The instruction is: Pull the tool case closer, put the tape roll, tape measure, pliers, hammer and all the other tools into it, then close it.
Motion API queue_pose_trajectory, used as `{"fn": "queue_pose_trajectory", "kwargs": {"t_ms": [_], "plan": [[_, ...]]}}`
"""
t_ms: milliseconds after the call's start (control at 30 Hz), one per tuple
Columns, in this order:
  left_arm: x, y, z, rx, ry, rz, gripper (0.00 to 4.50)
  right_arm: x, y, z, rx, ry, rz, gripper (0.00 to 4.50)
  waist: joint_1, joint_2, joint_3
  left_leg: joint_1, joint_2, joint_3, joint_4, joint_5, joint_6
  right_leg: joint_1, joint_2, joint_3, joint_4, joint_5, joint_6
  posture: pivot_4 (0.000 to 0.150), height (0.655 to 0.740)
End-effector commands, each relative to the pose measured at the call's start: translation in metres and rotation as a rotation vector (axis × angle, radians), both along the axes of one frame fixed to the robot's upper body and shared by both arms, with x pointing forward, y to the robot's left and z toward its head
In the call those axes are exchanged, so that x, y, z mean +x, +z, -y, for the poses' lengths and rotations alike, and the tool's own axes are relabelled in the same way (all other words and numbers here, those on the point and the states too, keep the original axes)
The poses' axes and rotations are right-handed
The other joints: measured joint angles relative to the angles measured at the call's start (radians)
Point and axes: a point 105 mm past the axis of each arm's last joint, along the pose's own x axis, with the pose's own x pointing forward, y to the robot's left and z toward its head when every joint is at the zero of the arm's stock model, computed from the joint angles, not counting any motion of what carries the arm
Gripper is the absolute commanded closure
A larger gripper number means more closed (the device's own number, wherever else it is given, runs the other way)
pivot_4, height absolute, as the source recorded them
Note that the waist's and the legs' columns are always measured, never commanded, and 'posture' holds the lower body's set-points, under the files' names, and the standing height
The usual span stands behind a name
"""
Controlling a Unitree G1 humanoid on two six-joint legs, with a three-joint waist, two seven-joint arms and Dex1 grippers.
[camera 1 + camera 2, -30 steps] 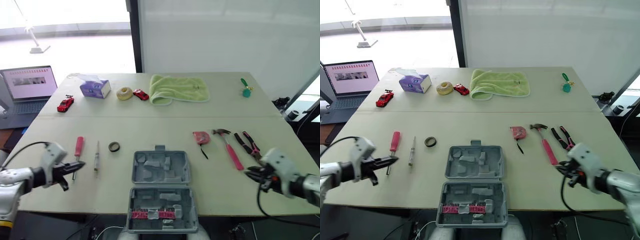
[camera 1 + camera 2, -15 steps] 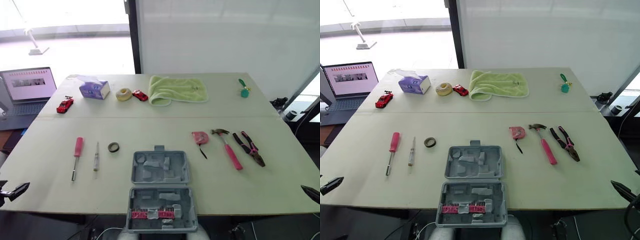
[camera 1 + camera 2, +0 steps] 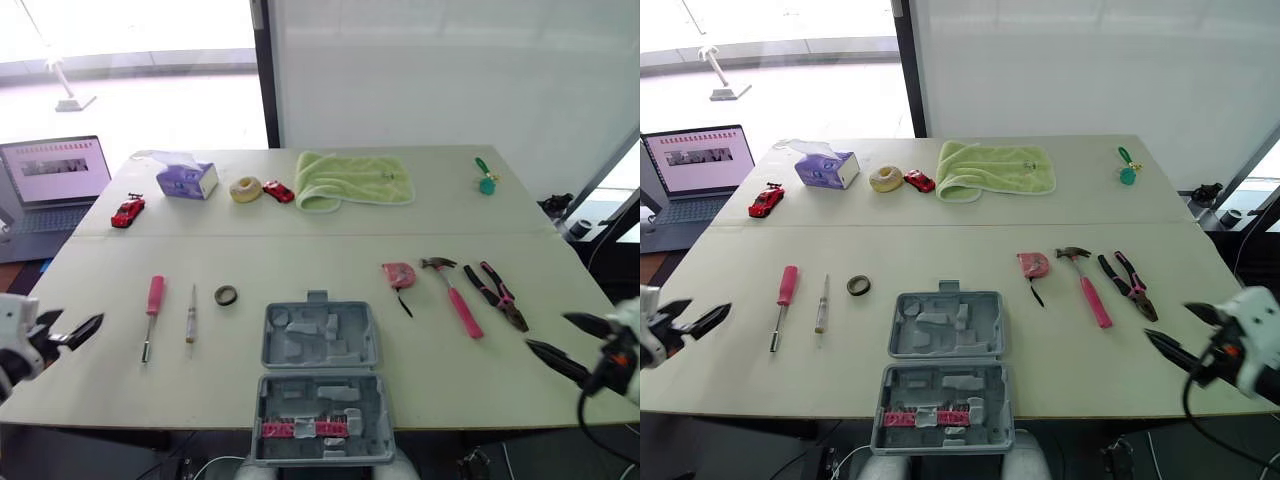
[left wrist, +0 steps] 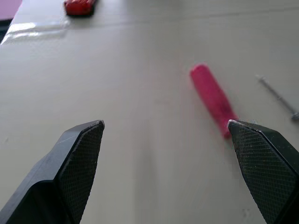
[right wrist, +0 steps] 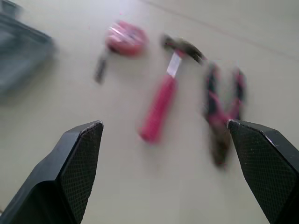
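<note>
Daylight, bright and even. The window (image 3: 130, 60) behind the far left corner is blown out to near white. The white wall panel (image 3: 450, 70) is flatly lit, with no hot spots. The table (image 3: 300, 250) is matte; shadows under the tool case (image 3: 320, 340) and the small tools are thin and soft-edged. The laptop screen (image 3: 58, 165) glows faintly. Right wrist view: hammer (image 5: 161, 105), pliers (image 5: 222, 116) and tape measure (image 5: 125, 38) are smeared, their outlines streaked. Left wrist view: the screwdriver (image 4: 212, 98) is soft, the red toy car (image 4: 80, 5) softer, and a pale sheen lies on the tabletop just beside the car.
</note>
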Motion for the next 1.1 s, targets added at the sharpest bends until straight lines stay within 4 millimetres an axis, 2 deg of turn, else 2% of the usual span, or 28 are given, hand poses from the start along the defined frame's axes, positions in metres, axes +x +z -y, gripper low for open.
{"fn": "queue_pose_trajectory", "kwargs": {"t_ms": [33,67,100,167,333,467,633,833,1100], "plan": [[0.012,0.019,0.023,0.051,-0.141,0.032,0.06,0.008,0.008,-0.033,-0.018,0.09,-0.009,0.0,0.003,-0.001,0.0,-0.001,0.0,0.0,0.0,0.0,0.0,0.0,0.0,0.0,-0.001,0.0,0.0,0.15,0.74],[0.018,0.02,0.039,0.036,-0.222,0.012,0.06,0.014,0.008,-0.049,-0.023,0.144,-0.006,0.0,0.002,-0.001,0.0,-0.001,0.0,0.0,0.0,0.0,0.0,0.0,0.0,0.0,-0.002,0.0,0.0,0.15,0.74],[0.024,0.018,0.065,0.05,-0.363,-0.031,0.06,0.02,0.009,-0.074,-0.033,0.245,-0.001,0.0,0.002,-0.001,0.0,-0.001,0.0,0.001,0.0,0.0,0.001,0.0,0.0,0.0,-0.002,0.0,0.0,0.15,0.74],[0.03,0.012,0.095,0.099,-0.549,-0.113,0.06,0.026,0.011,-0.103,-0.056,0.371,0.003,0.0,0.001,0.0,0.001,-0.001,0.0,0.002,0.001,0.0,0.001,0.0,0.0,0.0,-0.002,0.0,0.0,0.15,0.74],[0.047,0.002,0.125,0.274,-0.775,-0.187,0.06,0.041,0.01,-0.136,-0.106,0.506,0.0,0.0,-0.001,-0.001,0.001,-0.002,0.0,0.002,0.001,0.0,0.0,-0.001,0.0,0.0,-0.002,0.0,0.001,0.15,0.74],[0.058,-0.003,0.134,0.372,-0.873,-0.249,0.06,0.05,0.01,-0.162,-0.14,0.596,0.001,0.0,-0.01,-0.001,0.001,-0.006,0.0,0.003,0.001,0.0,0.001,-0.005,0.0,0.0,-0.001,0.0,0.001,0.15,0.74],[0.065,-0.01,0.135,0.467,-0.923,-0.344,0.06,0.06,0.009,-0.187,-0.174,0.661,0.025,0.0,-0.028,-0.001,0.001,-0.01,0.0,0.003,0.003,0.0,0.001,-0.009,0.0,0.0,0.0,0.001,0.003,0.15,0.74],[0.068,-0.019,0.144,0.474,-0.949,-0.404,0.06,0.072,0.005,-0.195,-0.191,0.635,0.044,0.0,-0.028,-0.001,0.001,-0.014,0.0,0.003,0.004,0.0,0.0,-0.013,0.0,0.0,0.002,0.002,0.003,0.15,0.74],[0.066,-0.033,0.147,0.501,-0.95,-0.432,0.06,0.075,0.007,-0.194,-0.182,0.601,0.052,0.0,-0.028,-0.001,0.001,-0.014,0.0,0.003,0.004,0.0,0.0,-0.014,0.0,0.0,0.003,0.002,0.003,0.15,0.74]]}}
